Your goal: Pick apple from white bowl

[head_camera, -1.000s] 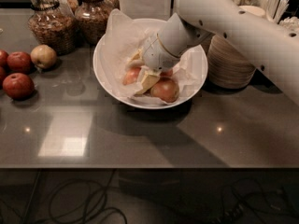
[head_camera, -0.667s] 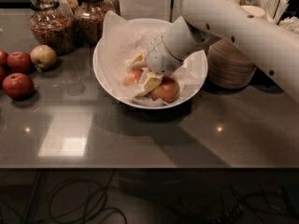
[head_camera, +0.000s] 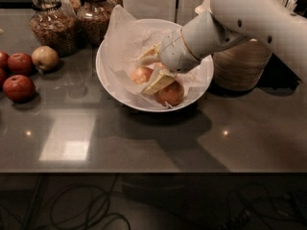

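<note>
The apple (head_camera: 140, 75) I want lies left of centre in the bowl (head_camera: 111, 92), on the paper liner (head_camera: 122, 37), with a second apple (head_camera: 171, 94) just beside it, lower right. My gripper (head_camera: 149, 74) reaches in from the right: one finger above that apple, one wedged between the two fruits. I cannot tell whether they touch it; opening looks next

White arm (head_camera: 259, 13), cream gripper (head_camera: 149, 72) down in the glossy white bowl (head_camera: 201, 87), over white paper (head_camera: 122, 37). Orange-red apple (head_camera: 170, 94) inside. On the left, deep red apples (head_camera: 18, 87) and one pale yellowish apple (head_camera: 45, 57). Grey table (head_camera: 144, 138); beige stack (head_camera: 240, 68).
</note>
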Controlling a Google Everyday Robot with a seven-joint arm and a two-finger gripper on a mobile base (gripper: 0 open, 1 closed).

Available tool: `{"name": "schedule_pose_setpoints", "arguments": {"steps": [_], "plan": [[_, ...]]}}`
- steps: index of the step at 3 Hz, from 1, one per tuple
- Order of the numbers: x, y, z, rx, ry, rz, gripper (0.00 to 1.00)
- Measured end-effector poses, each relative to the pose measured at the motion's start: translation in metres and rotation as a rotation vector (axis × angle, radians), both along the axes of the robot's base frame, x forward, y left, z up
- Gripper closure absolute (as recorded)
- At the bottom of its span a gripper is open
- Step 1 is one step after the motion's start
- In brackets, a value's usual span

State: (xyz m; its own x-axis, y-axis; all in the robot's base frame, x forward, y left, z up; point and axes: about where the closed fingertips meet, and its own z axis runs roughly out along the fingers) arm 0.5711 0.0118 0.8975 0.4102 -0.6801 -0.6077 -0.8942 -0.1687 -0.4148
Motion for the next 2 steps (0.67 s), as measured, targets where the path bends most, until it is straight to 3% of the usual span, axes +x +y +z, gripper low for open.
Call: {"name": "schedule_pose_setpoints", "arguments": {"steps": [2], "plan": [[-0.002,-0.015,0.025,0.030,-0.055,-0.035,1.00]]}}
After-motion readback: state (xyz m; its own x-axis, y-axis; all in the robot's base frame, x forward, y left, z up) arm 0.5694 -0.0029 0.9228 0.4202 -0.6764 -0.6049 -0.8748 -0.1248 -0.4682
